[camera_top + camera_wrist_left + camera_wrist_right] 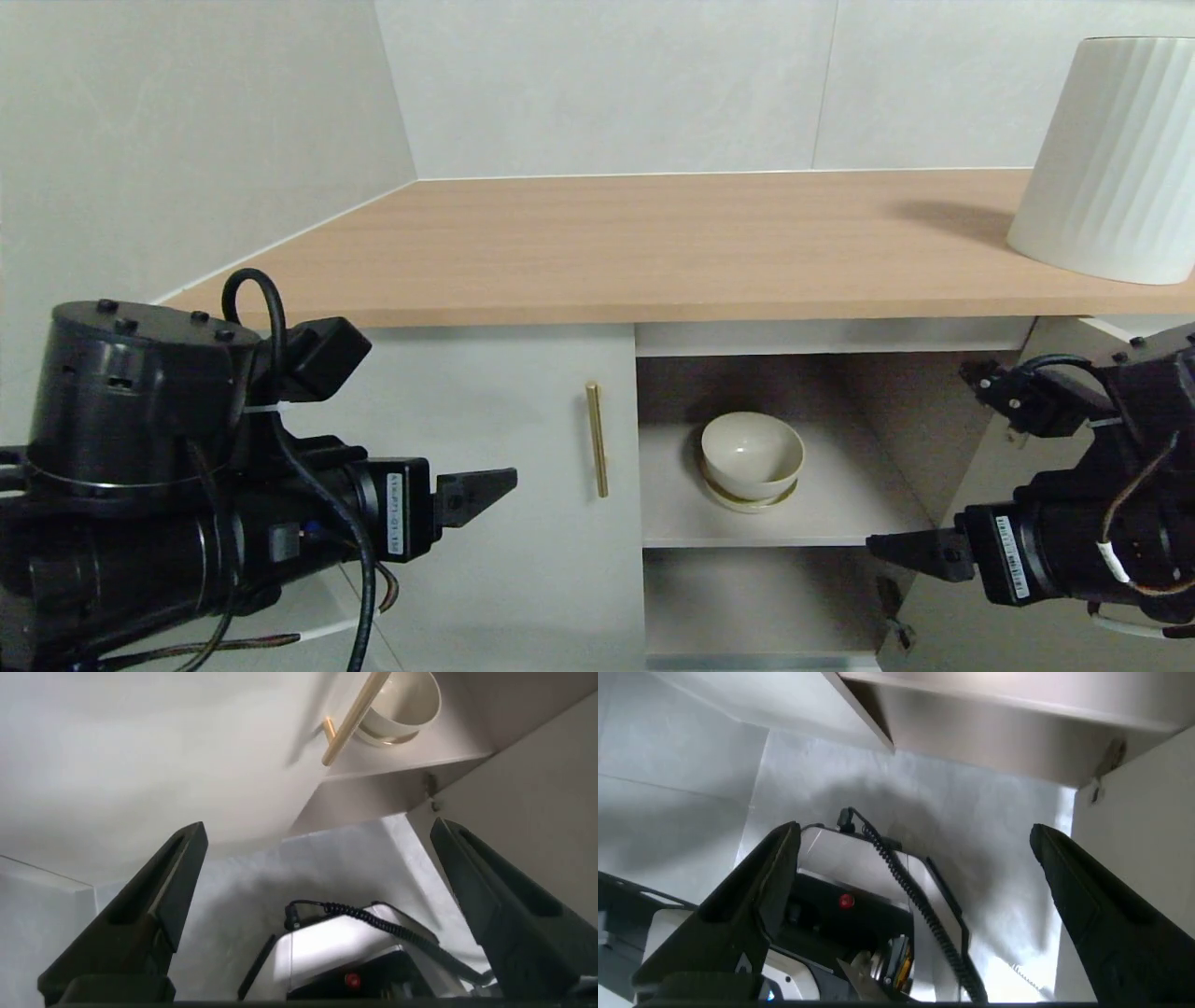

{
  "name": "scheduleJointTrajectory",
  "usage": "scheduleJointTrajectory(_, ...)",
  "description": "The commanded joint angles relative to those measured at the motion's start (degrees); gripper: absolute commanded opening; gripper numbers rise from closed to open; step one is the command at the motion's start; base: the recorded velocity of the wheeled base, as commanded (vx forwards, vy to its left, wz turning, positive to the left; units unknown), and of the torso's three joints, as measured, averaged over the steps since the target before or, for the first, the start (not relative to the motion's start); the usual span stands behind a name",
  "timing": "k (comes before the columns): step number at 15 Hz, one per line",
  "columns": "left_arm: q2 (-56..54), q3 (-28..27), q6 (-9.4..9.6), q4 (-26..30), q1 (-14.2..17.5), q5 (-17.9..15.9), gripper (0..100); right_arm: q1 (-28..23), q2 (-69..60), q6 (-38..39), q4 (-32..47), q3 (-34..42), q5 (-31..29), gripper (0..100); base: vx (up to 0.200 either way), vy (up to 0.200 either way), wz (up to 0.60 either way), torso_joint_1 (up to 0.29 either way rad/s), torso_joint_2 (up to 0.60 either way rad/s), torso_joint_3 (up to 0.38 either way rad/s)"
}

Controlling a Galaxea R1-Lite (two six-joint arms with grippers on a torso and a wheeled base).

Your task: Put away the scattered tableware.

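Observation:
A cream bowl (752,453) stands on a small matching plate (747,499) on the upper shelf (840,504) of the open cabinet compartment under the wooden countertop (653,243). The left wrist view has the bowl (404,705) beyond the gold handle (350,719). My left gripper (476,495) hangs in front of the closed left door (504,420), left of the handle (597,439). Its fingers (154,905) are spread wide with nothing between them. My right gripper (901,546) sits low by the compartment's right side, below the bowl's level, also open (917,835) and empty.
A tall white ribbed shade-like object (1116,159) stands at the right end of the countertop. The right cabinet door (943,625) is swung open beside my right arm. A lower shelf space (756,597) lies under the bowl's shelf. Walls close in the left and back.

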Motion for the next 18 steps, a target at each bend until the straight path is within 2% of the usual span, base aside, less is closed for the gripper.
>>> scheduleJointTrajectory(1,0.89,0.02,-0.01,0.07,-0.20,0.03,100,0.16,-1.55,-0.36,0.28,0.07,-0.08,100,0.000,0.000,0.00,0.000,0.00,0.000)
scheduleJointTrajectory(18,2.21,0.28,-0.01,0.42,-1.34,0.12,100,0.16,-1.28,-3.09,1.51,1.30,-0.26,100,-0.200,0.000,0.00,0.003,0.00,0.001)
